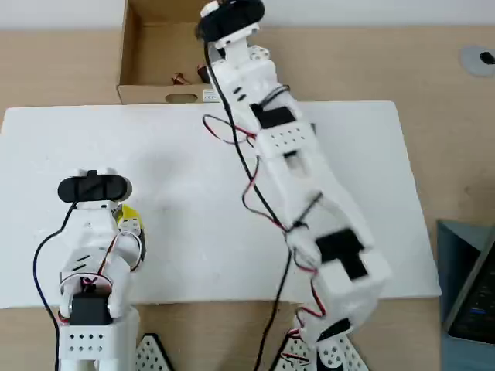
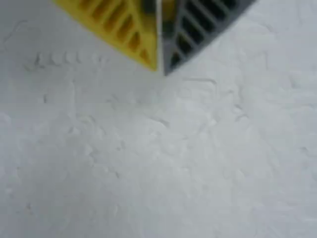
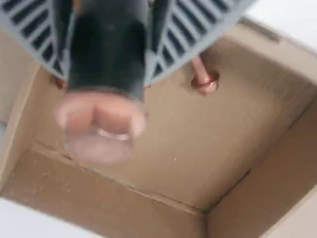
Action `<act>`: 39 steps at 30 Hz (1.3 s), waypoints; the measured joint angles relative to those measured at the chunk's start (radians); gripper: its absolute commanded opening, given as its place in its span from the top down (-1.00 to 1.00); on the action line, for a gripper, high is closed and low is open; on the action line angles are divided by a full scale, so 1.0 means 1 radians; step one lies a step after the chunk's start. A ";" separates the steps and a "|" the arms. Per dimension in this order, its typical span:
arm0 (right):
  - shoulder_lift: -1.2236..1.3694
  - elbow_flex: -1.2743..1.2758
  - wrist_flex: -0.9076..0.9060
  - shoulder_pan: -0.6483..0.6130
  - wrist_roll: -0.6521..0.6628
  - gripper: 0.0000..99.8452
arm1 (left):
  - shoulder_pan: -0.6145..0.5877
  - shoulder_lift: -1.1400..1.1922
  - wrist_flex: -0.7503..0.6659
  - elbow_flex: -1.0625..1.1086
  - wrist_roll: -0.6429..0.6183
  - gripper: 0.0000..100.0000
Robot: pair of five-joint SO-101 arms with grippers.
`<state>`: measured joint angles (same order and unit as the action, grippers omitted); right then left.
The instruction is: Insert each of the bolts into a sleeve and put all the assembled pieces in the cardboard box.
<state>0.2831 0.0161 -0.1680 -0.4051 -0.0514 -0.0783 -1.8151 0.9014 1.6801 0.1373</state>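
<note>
My right gripper (image 3: 106, 77) hangs over the open cardboard box (image 3: 237, 163), shut on a black sleeve (image 3: 106, 49). A copper bolt head (image 3: 101, 124) pokes out of the sleeve's lower end, pointing into the box. Another copper bolt piece (image 3: 203, 79) lies on the box floor, also seen in the high view as a copper piece (image 1: 179, 78). In the high view the right arm (image 1: 286, 147) stretches across the mat to the cardboard box (image 1: 125, 54). My left gripper (image 2: 159, 67) is shut with nothing in it, its yellow and grey tips close above the white mat (image 2: 158, 163), near the mat's left front (image 1: 128, 220).
A white mat (image 1: 193, 193) covers the wooden table's middle. The box stands just beyond its far edge. A laptop (image 1: 468, 286) sits at the right edge and a grey round fitting (image 1: 478, 58) at the far right corner. Cables (image 1: 255, 193) trail along the right arm.
</note>
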 measured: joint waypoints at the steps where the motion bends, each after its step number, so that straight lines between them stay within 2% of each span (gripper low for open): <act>1: 0.043 -0.040 0.002 0.000 0.000 0.98 | 0.000 0.000 0.000 0.000 0.000 0.99; 7: 0.285 -0.292 -0.002 0.000 0.041 0.98 | 0.000 0.000 0.000 0.000 0.000 0.99; 12: 0.439 -0.493 -0.100 0.000 0.106 0.97 | 0.000 0.000 0.000 0.000 0.000 0.99; 19: 0.588 -0.740 -0.244 -0.021 0.164 0.68 | 0.000 0.000 0.000 0.000 0.000 0.99; 27: 0.689 -0.953 -0.319 -0.021 0.167 0.70 | 0.000 0.000 0.000 0.000 0.000 0.99; 36: 0.726 -1.025 -0.353 -0.020 0.167 0.70 | 0.000 0.000 0.000 0.000 0.000 0.99; 39: 0.726 -1.053 -0.382 -0.020 0.167 0.81 | 0.000 0.000 0.000 0.000 0.000 0.99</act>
<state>1.0088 -1.0365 -0.5501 -0.4250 0.1158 -0.0783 -1.8151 0.9014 1.6801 0.1373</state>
